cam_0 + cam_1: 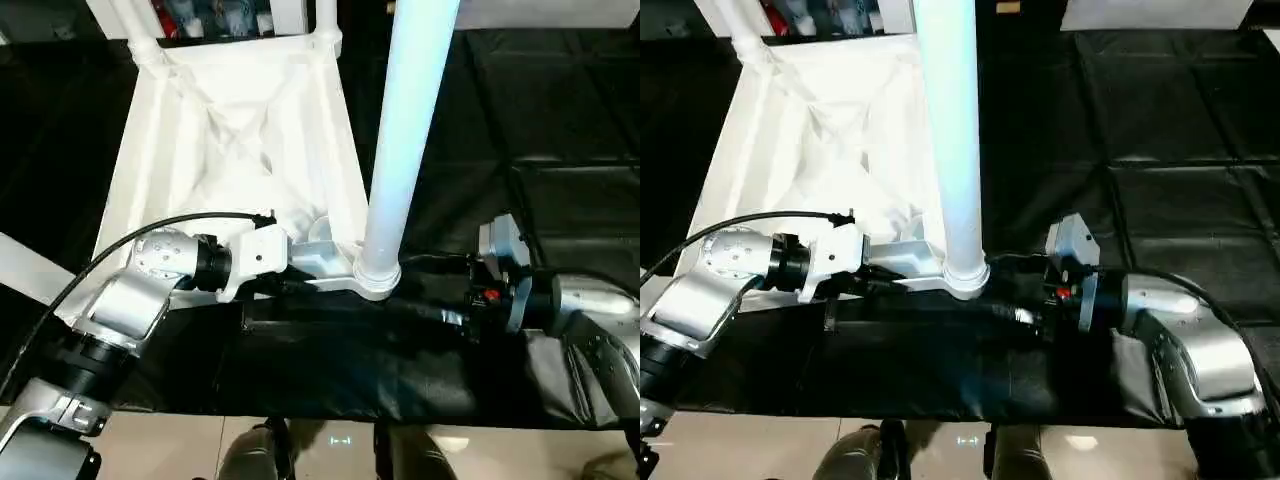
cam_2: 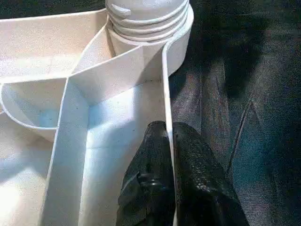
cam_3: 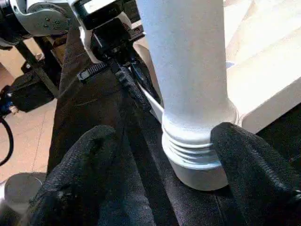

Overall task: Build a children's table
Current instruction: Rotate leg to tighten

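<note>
Your left gripper point(image 2: 169, 155) comes in from the left and pinches the thin near rim of the upturned table top point(image 1: 240, 150): its two black fingers point(image 2: 200, 181) are pressed together with the white wall between them, just beside the near corner socket point(image 1: 375, 280). The table top lies underside up on the black sheet-covered work surface point(image 1: 560, 100), its ribs facing you, with more legs rising from the far corners at the upper edge of your head view. In that near corner socket stands the leg point(image 1: 405, 140), upright, its ridged base seated in the socket. To the right, your right gripper point(image 3: 157, 165) sits at the foot of the leg with its fingers point(image 3: 249, 174) spread wide, one on each side of the ridged base; you cannot tell whether either finger touches it.
</note>
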Tool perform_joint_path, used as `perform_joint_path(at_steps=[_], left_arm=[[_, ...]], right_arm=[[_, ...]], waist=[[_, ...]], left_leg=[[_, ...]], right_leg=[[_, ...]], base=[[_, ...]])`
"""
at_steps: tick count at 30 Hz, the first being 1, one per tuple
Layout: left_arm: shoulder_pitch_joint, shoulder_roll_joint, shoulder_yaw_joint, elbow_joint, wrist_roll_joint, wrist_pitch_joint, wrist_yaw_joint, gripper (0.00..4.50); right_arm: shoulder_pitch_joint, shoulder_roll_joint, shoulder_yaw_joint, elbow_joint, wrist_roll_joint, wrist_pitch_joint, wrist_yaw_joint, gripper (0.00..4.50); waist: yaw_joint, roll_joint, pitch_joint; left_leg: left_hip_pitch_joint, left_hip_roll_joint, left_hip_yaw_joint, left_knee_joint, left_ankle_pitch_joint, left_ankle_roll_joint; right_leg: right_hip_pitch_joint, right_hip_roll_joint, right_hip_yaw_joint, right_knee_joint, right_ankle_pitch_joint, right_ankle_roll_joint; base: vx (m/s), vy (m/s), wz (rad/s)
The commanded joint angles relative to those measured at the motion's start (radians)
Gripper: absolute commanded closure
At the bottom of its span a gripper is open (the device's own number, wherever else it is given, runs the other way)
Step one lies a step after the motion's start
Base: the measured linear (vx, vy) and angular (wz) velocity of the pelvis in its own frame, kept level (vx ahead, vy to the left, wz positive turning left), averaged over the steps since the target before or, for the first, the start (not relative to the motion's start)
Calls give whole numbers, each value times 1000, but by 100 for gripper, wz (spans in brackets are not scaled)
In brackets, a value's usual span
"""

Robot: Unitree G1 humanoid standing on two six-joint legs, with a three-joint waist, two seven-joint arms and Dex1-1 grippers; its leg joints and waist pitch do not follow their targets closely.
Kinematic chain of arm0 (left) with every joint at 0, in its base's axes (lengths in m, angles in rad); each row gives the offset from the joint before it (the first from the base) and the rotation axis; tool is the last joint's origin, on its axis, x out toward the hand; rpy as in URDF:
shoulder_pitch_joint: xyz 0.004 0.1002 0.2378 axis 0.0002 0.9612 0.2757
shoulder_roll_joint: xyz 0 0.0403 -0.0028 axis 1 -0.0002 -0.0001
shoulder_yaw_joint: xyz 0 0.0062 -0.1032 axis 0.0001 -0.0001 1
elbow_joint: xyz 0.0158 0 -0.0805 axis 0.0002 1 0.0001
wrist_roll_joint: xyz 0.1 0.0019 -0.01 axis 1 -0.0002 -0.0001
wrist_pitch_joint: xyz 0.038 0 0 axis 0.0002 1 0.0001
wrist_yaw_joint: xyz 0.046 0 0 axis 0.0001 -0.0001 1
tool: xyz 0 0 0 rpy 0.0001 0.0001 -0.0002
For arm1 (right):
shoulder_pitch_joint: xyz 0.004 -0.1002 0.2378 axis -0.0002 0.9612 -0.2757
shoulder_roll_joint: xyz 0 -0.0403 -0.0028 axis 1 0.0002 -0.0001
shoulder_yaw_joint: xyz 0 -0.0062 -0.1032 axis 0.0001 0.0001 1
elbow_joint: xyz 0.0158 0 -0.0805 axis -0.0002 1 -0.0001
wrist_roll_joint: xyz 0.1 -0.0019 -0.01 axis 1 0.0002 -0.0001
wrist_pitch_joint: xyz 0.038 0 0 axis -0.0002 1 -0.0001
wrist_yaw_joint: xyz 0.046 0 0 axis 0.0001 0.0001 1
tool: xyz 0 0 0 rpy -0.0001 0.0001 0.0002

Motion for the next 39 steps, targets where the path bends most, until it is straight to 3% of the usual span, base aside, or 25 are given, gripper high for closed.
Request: perform_joint_path(at_steps=[1,2,15,25,26,30,34,35,39], left_arm=[[2,4,-60,2,26,-22,-51,450],[3,7,-60,2,25,-24,-52,450],[10,20,-56,5,30,-28,-50,450],[13,18,-56,3,33,-22,-39,450],[14,17,-55,2,34,-20,-35,450],[16,-5,-47,-13,36,19,11,450],[28,-53,-28,-48,36,102,103,450],[30,-67,-24,-55,37,124,125,450],[36,-127,-28,-98,50,204,210,450]], right_arm=[[-7,3,29,0,20,15,26,118],[-8,0,34,0,23,17,34,123],[-18,5,57,9,29,19,64,242],[4,25,67,-23,35,29,36,323],[7,30,67,-25,34,31,27,338],[24,88,54,-43,19,35,-83,370],[38,170,41,-62,-8,46,-224,411],[39,188,39,-65,-18,46,-256,419],[51,276,31,-79,-41,59,-400,442]], waist=[[-3,-11,-59],[-4,-16,-60],[-5,-19,-63],[-3,-17,-65],[-3,-16,-69],[-1,-14,-70],[5,4,-73],[5,-1,-73],[7,-4,-81]], left_leg=[[18,55,-17,-56,-19,152],[18,55,-16,-56,-19,154],[18,55,-15,-55,-14,156],[17,55,-15,-53,6,166],[18,55,-15,-52,5,164],[19,57,-15,-52,14,158],[23,57,-15,-54,-13,123],[23,56,-15,-55,-18,110],[19,53,-15,-53,-5,96]], right_leg=[[59,-80,42,-49,26,-304],[59,-80,42,-50,26,-305],[60,-80,42,-50,5,-301],[59,-81,42,-46,33,-306],[60,-80,41,-46,28,-307],[57,-80,42,-45,32,-309],[55,-80,41,-49,-8,-312],[55,-78,41,-49,-7,-312],[60,-79,43,-46,29,-310]], base=[[0,0,0],[0,0,0],[0,0,0],[0,0,0],[0,0,0],[0,0,0],[0,0,0],[0,0,0],[0,0,0]])
